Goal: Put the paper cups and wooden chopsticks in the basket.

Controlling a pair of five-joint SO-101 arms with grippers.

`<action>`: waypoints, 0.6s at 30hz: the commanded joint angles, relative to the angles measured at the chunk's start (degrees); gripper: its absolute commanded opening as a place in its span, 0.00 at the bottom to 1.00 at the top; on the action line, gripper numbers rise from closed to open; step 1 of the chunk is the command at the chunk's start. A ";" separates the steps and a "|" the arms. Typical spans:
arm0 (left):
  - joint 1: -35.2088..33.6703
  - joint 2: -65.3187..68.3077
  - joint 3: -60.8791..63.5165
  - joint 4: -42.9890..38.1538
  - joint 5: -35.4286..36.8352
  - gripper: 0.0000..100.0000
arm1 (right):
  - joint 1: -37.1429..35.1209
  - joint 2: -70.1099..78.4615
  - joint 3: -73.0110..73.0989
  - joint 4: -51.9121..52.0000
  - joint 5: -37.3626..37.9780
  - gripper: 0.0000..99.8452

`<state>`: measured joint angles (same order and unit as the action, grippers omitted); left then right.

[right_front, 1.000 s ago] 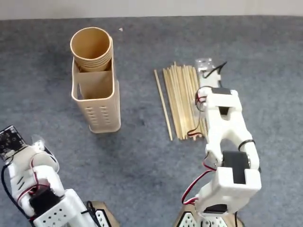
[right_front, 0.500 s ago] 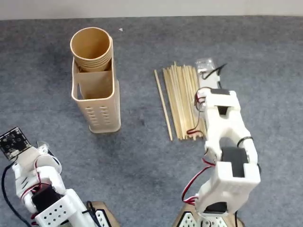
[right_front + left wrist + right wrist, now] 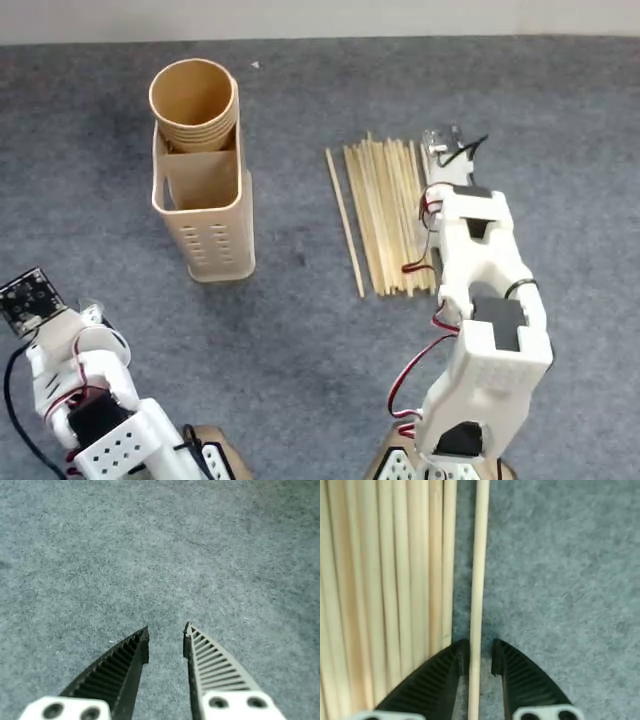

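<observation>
One pale wooden stick lies between the jaws of the right gripper, which stand narrowly parted and clamp nothing yet; contact with either jaw cannot be confirmed. Close squarely on this stick alone, keeping the neighbouring pale wooden chopsticks, at 2 o'clock on the grey carpeted table, outside the jaws, then lift it level. The beige perforated plastic basket stands at 10 o'clock, with the stacked brown paper cups already in its 12 o'clock compartment. The left gripper, at 8 o'clock, is slightly open and empty. Both stick ends are cut off in the right wrist view. From above, the right arm covers the pile's 3 o'clock edge. The cup count is uncertain.
</observation>
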<state>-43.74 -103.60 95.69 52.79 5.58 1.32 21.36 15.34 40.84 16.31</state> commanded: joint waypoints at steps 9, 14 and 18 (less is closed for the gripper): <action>0.13 -0.48 0.22 -0.97 0.53 0.14 | -1.71 -18.15 0.66 3.82 -6.51 0.01; 1.98 -0.48 0.31 -0.97 0.53 0.14 | -5.85 -38.46 0.57 10.07 -8.53 0.01; 1.98 -0.48 0.31 -0.97 0.53 0.14 | -12.26 -51.82 0.57 9.63 -8.62 0.01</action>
<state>-42.68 -103.60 95.78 52.79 5.58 -6.86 -18.90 16.66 50.42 8.31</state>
